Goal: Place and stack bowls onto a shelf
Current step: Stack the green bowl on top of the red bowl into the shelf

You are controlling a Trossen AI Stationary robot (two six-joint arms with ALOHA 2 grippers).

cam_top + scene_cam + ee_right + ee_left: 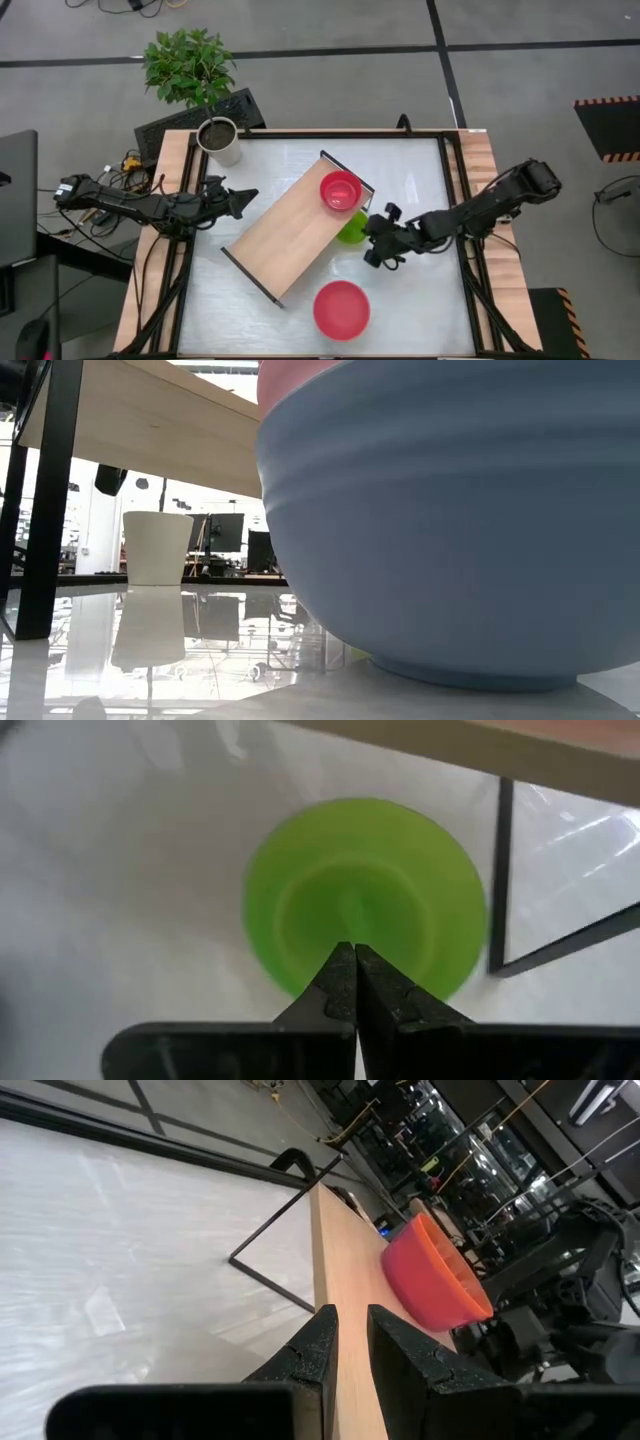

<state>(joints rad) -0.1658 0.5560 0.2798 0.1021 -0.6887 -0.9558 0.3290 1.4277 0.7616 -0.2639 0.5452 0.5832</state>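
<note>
The right arm is reaching in from the table's 3 o'clock side, stretched low, its gripper (377, 247) hanging just beside the small yellow-green bowl (352, 229). In the right wrist view its 2 fingers (343, 982) are pressed together and gripping nothing, their tips showing over the bowl's round green inside (365, 898). That bowl is sitting on the white table (420, 170), tucked against the shelf's long edge at about 3 o'clock of the table's middle.

The left arm is lying along the 9 o'clock edge, its gripper (245, 199) pointing at the shelf (285, 228); its fingers (316, 1350) are standing slightly apart and bare.

The shelf, a light wooden board with thin black end frames, is lying diagonally across the centre. A small red bowl (340, 190) is sitting upright on its far end, toward 1 o'clock. A larger red bowl (341, 309) is resting on the table at 6 o'clock, well apart from the shelf. A white plant pot (219, 141) is standing at 11 o'clock.
</note>
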